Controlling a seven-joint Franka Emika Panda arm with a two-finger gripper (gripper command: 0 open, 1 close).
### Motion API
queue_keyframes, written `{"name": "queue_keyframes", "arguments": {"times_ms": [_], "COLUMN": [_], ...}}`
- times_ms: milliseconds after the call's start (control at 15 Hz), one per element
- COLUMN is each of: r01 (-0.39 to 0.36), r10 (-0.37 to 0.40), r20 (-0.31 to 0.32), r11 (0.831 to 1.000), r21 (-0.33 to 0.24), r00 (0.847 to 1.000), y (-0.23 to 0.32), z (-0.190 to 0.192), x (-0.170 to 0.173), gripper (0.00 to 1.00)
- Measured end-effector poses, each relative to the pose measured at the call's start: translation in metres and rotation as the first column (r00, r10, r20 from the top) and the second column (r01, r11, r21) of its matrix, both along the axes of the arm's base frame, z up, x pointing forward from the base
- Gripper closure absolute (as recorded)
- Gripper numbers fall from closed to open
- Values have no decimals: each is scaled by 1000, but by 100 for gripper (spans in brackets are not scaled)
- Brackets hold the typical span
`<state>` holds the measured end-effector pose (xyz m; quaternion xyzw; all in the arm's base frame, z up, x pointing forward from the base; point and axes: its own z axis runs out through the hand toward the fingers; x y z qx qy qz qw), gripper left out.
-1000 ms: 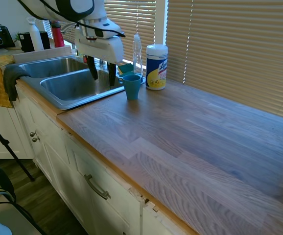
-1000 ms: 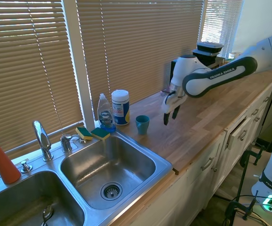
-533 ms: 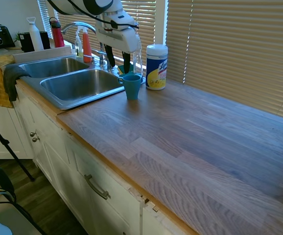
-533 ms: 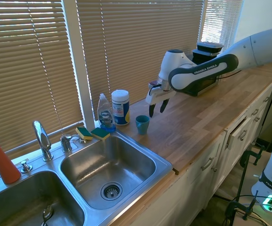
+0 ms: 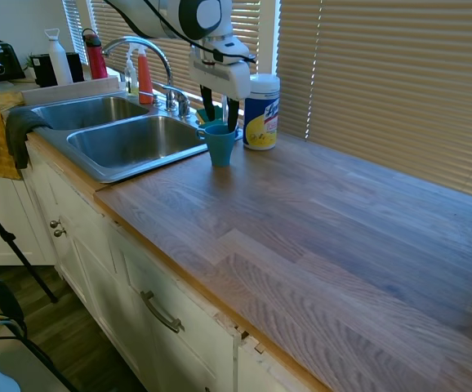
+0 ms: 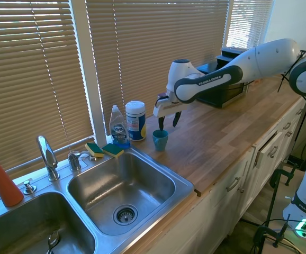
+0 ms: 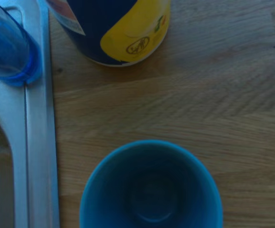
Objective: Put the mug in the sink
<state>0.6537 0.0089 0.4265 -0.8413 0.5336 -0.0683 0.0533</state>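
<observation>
Second exterior view, "FRANKA EMIKA" arm, open hand (image 6: 167, 123) above mug (image 6: 160, 140), countertop (image 6: 222, 132)

The wood-look countertop (image 5: 318, 229) carries the mug (image 5: 220, 144) upright just beside the sink (image 5: 126, 143) rim at its back edge, with the white wipes canister (image 5: 261, 112) and a clear soap bottle (image 6: 118, 128) close behind it.

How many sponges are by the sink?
2. Both lie side by side on the sink rim behind the near basin: one sponge beside the small tap, the other sponge in front of the soap bottle. More may be hidden.
</observation>
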Motion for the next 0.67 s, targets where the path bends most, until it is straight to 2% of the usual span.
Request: {"name": "queue_keyframes", "arguments": {"times_ms": [333, 400, 667], "r01": [17, 20, 32], "r10": [-16, -18, -27], "r20": [-59, -69, -99], "r11": [1000, 1000, 998], "r21": [15, 22, 55], "r00": [998, 997, 995], "y": [-4, -4, -2], "z": [-40, -49, -72], "x": [25, 28, 32], "gripper": [0, 100, 100]}}
